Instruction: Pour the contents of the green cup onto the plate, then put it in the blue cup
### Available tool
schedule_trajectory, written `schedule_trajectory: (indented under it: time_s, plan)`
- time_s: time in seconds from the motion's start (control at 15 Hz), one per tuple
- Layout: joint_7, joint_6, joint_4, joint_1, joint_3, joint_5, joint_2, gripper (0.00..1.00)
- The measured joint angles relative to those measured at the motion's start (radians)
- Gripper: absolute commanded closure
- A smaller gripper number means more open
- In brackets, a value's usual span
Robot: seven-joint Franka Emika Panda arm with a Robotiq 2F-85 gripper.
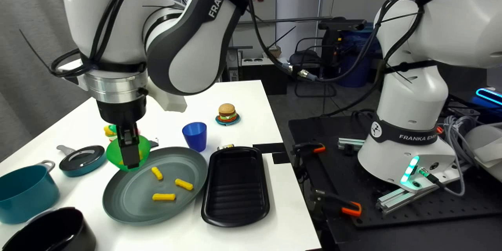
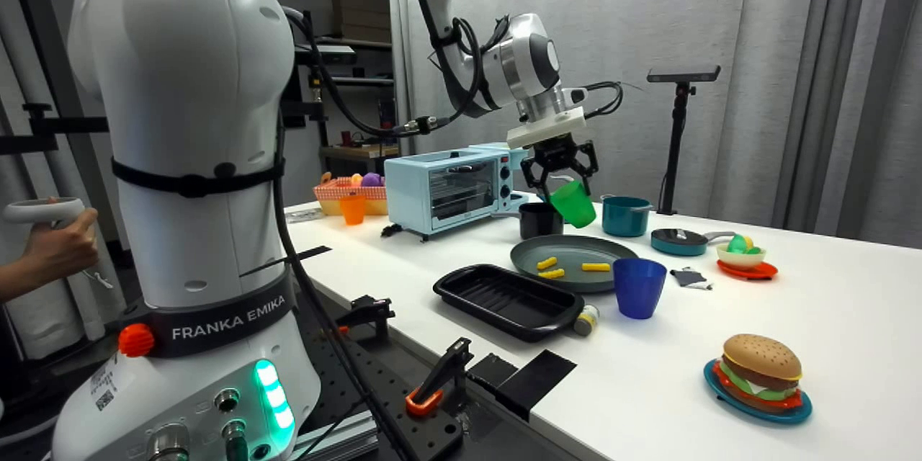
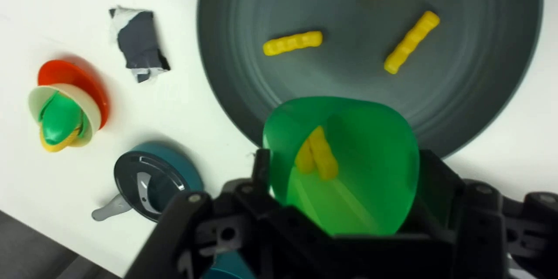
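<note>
My gripper holds the green cup, one finger on each side of the cup. The cup is tilted and held above the plate's edge. Two yellow pieces show inside the cup. The dark grey-green plate holds three yellow pieces, lying apart. In both exterior views the green cup hangs over the far part of the plate. The blue cup stands upright beside the plate, and is out of the wrist view.
A black rectangular tray lies beside the plate, with a small can at its end. A teal pot, a black pot and a small teal pan stand around. A toy burger and a toaster oven are farther off.
</note>
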Motion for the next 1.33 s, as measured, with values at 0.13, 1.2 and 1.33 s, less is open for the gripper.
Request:
schedule_trajectory:
  time_s: [0.13, 1.2, 1.33]
  plan:
    - [0.031, 0.038, -0.001, 0.0, 0.015, 0.071, 0.016, 0.44]
    - [0.067, 0.753, -0.199, 0.136, -0.334, 0.289, 0.023, 0.44]
    - [0.043, 0.844, -0.242, 0.221, -0.397, 0.381, 0.029, 0.44]
